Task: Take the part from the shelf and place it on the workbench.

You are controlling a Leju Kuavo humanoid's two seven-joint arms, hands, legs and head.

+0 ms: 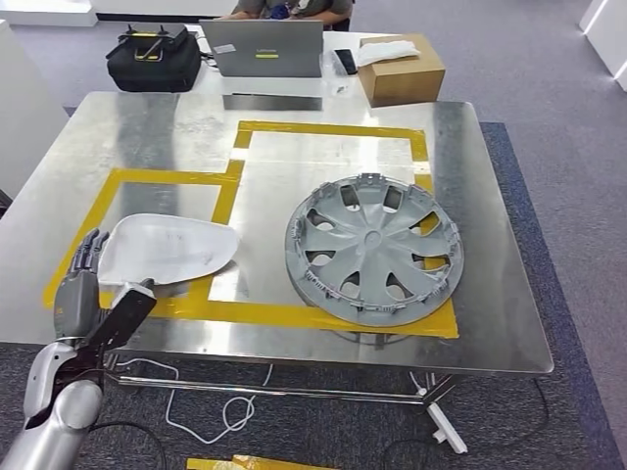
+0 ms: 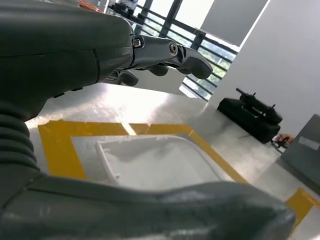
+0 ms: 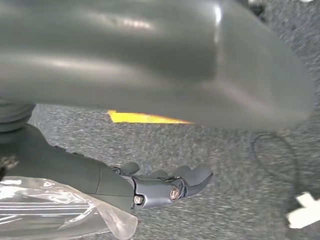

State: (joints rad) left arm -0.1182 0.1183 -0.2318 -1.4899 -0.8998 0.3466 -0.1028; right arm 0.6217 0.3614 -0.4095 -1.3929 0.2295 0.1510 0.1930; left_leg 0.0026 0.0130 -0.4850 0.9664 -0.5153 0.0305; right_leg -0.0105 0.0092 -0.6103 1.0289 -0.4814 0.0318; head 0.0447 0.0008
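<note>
Head view: white part (image 1: 167, 250) just beside left hand (image 1: 81, 284), fingers apart.

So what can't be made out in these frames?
- Head view: whether the left hand touches the white part; the near edge sits behind its fingers.
- Head view: the person behind the laptop, cut off by the top edge.
- Right wrist view: the clear plastic by the right hand, cut off by the frame edge.
</note>
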